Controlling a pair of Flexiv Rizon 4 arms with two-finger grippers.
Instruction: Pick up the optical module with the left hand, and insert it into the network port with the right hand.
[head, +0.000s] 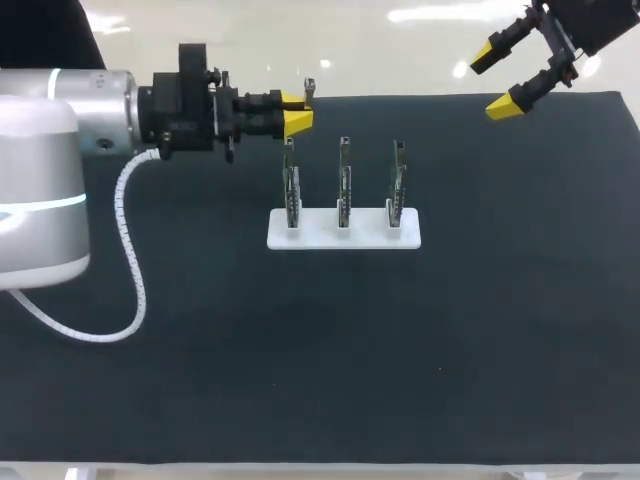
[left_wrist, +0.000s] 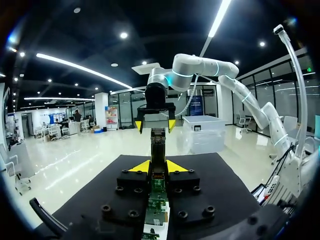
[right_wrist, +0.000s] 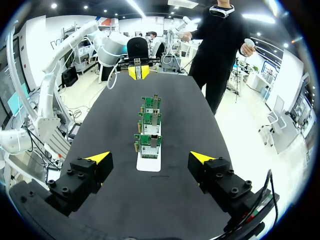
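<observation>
Here we are with our left arm (head: 60, 170) in from the side, and its jaws are clamped narrow on the optical module (left_wrist: 158, 147), which sticks straight up between the yellow tips, clear of the surface (head: 300, 380). In the head view that module (head: 309, 90) sits just beyond the leftmost of three upright network port boards (head: 343, 185). All three boards stand in a row in a white base (head: 343, 239) near the middle of the dark surface. Over at the far right corner, our right arm (head: 585, 25) hangs high, jaws spread wide and holding nothing. From its wrist, the row of boards (right_wrist: 149, 131) runs away ahead of those parted tips, with the left arm at the row's far end.
</observation>
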